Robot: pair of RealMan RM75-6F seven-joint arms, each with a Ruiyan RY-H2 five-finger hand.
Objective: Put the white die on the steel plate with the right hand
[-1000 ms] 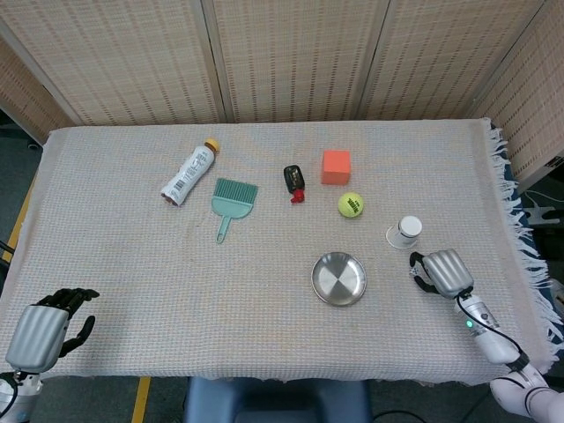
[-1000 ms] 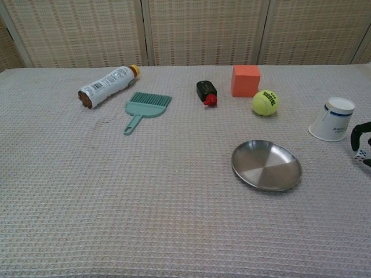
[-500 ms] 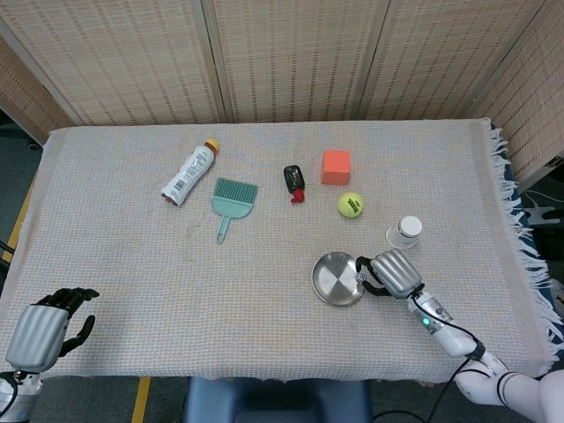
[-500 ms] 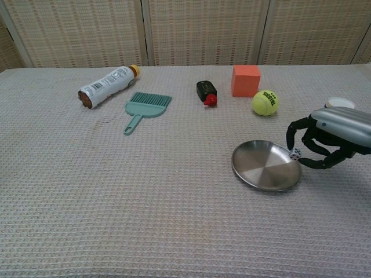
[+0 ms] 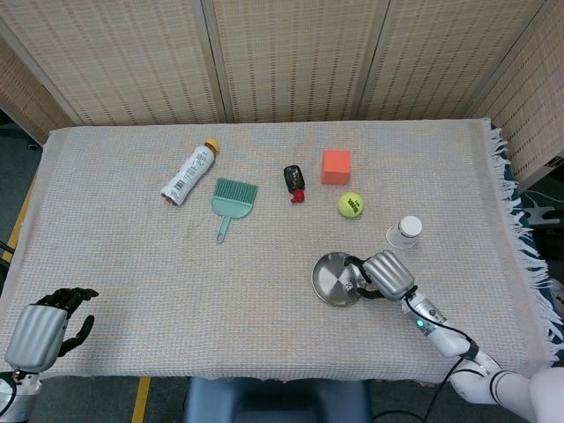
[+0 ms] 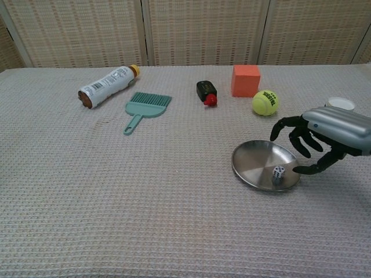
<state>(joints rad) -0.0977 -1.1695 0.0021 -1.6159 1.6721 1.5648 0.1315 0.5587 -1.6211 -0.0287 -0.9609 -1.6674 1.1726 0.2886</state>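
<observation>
White die (image 6: 279, 172): small, rigid, probably light, slippery; sitting in steel plate (image 6: 255, 163); pinching opposite faces advisable. Right hand (image 6: 324, 139) hovering beside it, fingers spread, holding nothing.

I see woven reed screens (image 5: 291, 57) standing in panels behind the table (image 5: 106, 264), which is covered by a pale waffle-weave cloth (image 5: 264, 344) with a fringe (image 5: 520, 220) at one end. Grey floor (image 5: 13, 167) shows past the table's edge, with a yellow stripe (image 5: 139, 401) near the front.
</observation>
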